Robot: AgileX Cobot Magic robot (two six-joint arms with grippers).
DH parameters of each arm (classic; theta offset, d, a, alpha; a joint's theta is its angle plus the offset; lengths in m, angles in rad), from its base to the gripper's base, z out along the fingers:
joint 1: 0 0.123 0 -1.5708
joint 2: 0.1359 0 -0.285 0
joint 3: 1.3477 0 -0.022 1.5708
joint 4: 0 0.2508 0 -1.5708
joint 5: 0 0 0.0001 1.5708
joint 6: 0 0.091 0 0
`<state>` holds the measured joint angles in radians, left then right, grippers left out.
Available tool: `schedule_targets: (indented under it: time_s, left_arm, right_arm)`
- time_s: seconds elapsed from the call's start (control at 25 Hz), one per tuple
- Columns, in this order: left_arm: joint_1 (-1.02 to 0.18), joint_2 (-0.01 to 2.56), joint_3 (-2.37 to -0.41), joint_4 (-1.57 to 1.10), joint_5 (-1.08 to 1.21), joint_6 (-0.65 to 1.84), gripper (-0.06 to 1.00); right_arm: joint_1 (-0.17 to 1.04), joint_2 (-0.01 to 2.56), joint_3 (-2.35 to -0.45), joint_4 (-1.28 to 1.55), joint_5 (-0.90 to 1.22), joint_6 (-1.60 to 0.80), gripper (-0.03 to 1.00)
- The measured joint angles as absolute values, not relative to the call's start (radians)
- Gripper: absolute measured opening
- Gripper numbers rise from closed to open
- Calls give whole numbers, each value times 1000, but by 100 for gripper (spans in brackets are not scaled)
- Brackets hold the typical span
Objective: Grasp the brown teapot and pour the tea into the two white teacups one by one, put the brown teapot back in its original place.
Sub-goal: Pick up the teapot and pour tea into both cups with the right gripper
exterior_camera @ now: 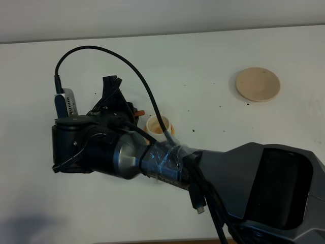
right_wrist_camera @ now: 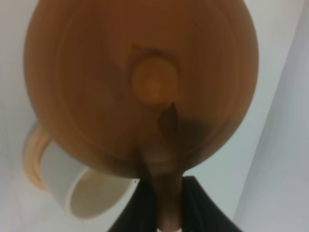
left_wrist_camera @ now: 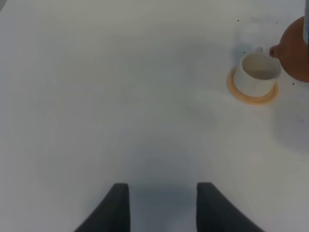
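Note:
The brown teapot [right_wrist_camera: 145, 87] fills the right wrist view, lid knob toward the camera. My right gripper [right_wrist_camera: 166, 205] is shut on its straight side handle. A white teacup [right_wrist_camera: 91, 193] on an orange coaster [right_wrist_camera: 33, 157] lies just beyond the pot. In the left wrist view the teapot [left_wrist_camera: 295, 50] hangs with its spout at the rim of a white teacup [left_wrist_camera: 259, 71]. From above, the right gripper [exterior_camera: 112, 99] covers the pot, and one teacup [exterior_camera: 158, 126] shows beside the arm. The other teacup is hidden. The beige saucer [exterior_camera: 257, 84] lies bare at the far right. My left gripper [left_wrist_camera: 162, 208] is open over bare table.
The right arm [exterior_camera: 228, 168] stretches from the bottom right corner across the middle of the white table [exterior_camera: 213, 56]. A black cable [exterior_camera: 127, 63] loops over the wrist. An orange coaster [left_wrist_camera: 252, 94] lies under the cup in the left wrist view.

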<state>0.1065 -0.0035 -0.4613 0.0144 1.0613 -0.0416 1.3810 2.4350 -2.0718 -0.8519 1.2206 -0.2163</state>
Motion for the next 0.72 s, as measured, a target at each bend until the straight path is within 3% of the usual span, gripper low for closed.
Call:
schedule_targets:
  time_s: [0.72]
  left_arm:
    - [107, -3, -461, 14, 1061, -42, 37]
  right_arm:
    - [1400, 2483, -2072, -973, 1227, -215, 13]
